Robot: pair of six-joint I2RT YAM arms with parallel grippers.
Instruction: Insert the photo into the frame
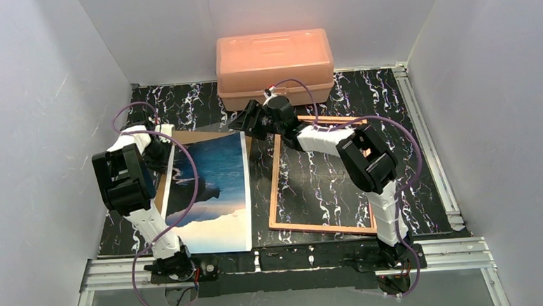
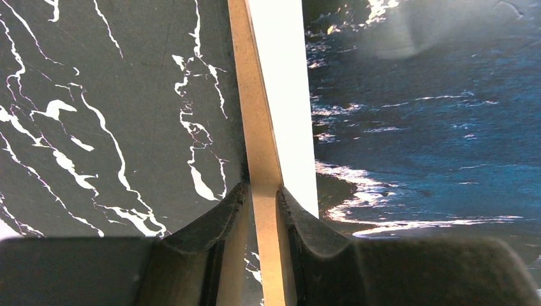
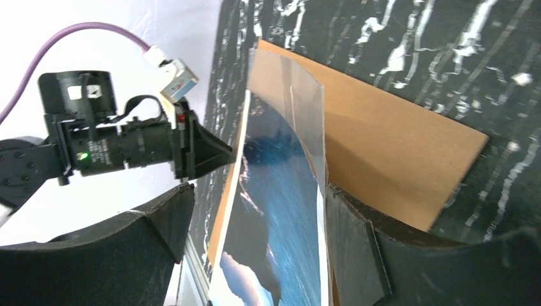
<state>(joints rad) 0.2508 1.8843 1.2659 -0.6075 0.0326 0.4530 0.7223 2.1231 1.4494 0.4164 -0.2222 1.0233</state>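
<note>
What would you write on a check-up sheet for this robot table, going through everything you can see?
Surface: black marbled table, flat.
Job's things: photo lies picture-up on a brown backing board, left of the frame; the frame lies flat, marble showing through it.
Clutter: salmon-pink lidded box at the back.
Grippers: left gripper shut on the backing board's left edge; right gripper open, the photo's lifted far corner between its fingers.
Cables: purple cables loop along both arms.
Surroundings: white walls, metal rails round the table.
</note>
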